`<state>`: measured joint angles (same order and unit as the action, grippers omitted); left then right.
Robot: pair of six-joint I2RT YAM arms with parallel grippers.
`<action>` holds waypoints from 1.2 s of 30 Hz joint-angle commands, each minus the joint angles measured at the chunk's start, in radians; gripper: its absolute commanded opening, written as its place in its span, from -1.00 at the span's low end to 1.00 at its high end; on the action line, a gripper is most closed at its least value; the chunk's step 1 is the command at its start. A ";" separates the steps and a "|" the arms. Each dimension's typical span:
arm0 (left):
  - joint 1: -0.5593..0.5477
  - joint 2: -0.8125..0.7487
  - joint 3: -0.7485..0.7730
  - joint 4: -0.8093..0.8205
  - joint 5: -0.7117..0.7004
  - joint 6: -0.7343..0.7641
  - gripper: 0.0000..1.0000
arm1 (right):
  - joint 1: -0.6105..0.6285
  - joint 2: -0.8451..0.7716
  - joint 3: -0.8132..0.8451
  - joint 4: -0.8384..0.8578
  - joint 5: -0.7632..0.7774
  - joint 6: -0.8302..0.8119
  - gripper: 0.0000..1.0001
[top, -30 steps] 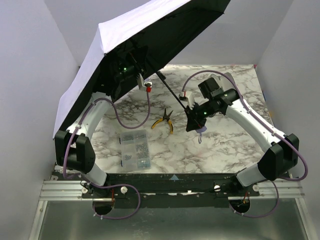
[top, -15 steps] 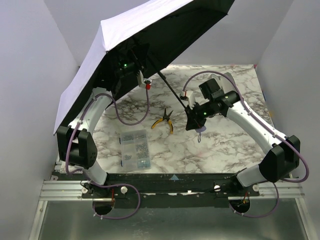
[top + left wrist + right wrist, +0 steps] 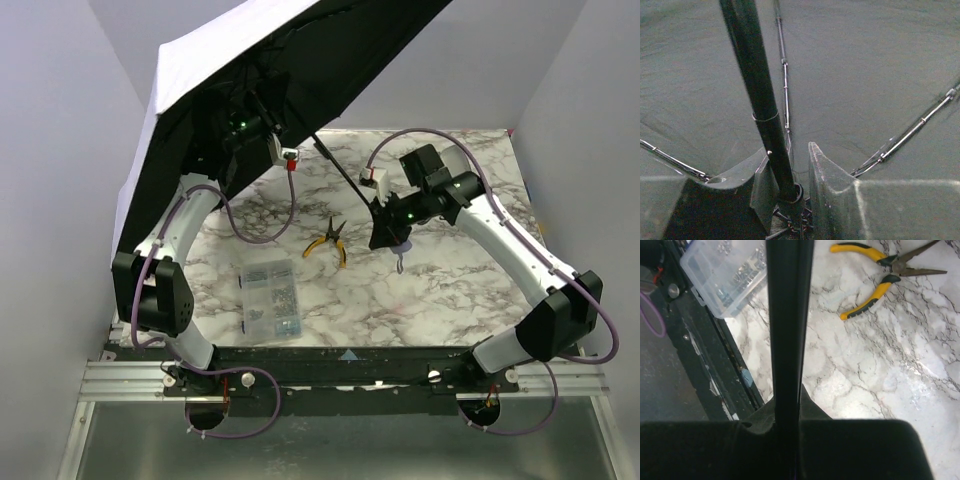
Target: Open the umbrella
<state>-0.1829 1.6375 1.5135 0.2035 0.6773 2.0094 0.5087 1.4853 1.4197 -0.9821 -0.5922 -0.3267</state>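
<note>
The umbrella stands open, its pale canopy (image 3: pixel 195 75) with black lining (image 3: pixel 340 50) tilted over the table's far left. Its thin black shaft (image 3: pixel 343 178) slants down to my right gripper (image 3: pixel 386 230), which is shut on the shaft (image 3: pixel 787 315) near the handle end; a lavender strap (image 3: pixel 400 264) hangs below. My left gripper (image 3: pixel 243 127) is up under the canopy at the runner. In the left wrist view the shaft (image 3: pixel 760 100) passes between the parted fingers of the left gripper (image 3: pixel 790 167), leaning on the left one and clear of the right finger (image 3: pixel 825 182).
Yellow-handled pliers (image 3: pixel 328 240) lie mid-table and show in the right wrist view as well (image 3: pixel 880 270). A clear plastic parts box (image 3: pixel 272 298) sits near the front edge, left of centre (image 3: pixel 725 270). Metal ribs (image 3: pixel 910 132) spread under the lining.
The canopy has swung up and to the left, and the right gripper has shifted slightly up with the shaft. The left gripper's jaws have loosened around the shaft.
</note>
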 commanded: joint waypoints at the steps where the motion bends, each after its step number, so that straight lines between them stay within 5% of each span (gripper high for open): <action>1: 0.072 0.003 0.053 0.201 -0.447 -0.027 -0.37 | 0.012 -0.052 -0.001 -0.154 -0.118 -0.122 -0.99; 6: -0.050 0.021 0.030 0.200 -0.385 -0.005 -0.21 | 0.013 -0.078 -0.012 0.044 -0.157 -0.002 -0.99; 18: -0.219 -0.067 -0.149 0.218 -0.261 -0.036 0.63 | 0.011 -0.253 -0.208 0.563 -0.065 0.415 -0.99; 20: -0.233 -0.108 -0.200 0.217 -0.246 -0.060 0.96 | 0.010 -0.293 -0.262 0.655 -0.038 0.485 -0.99; 29: -0.269 -0.366 -0.496 0.153 -0.170 -0.219 0.97 | 0.010 -0.401 -0.432 0.940 0.198 0.700 -0.99; 36: -0.273 -0.562 -0.627 -0.009 -0.286 -0.466 0.97 | 0.010 -0.462 -0.571 1.013 0.270 0.719 -0.99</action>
<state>-0.4477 1.1706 0.9390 0.3149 0.4545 1.7550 0.5179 1.0622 0.9016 -0.1497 -0.4072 0.3939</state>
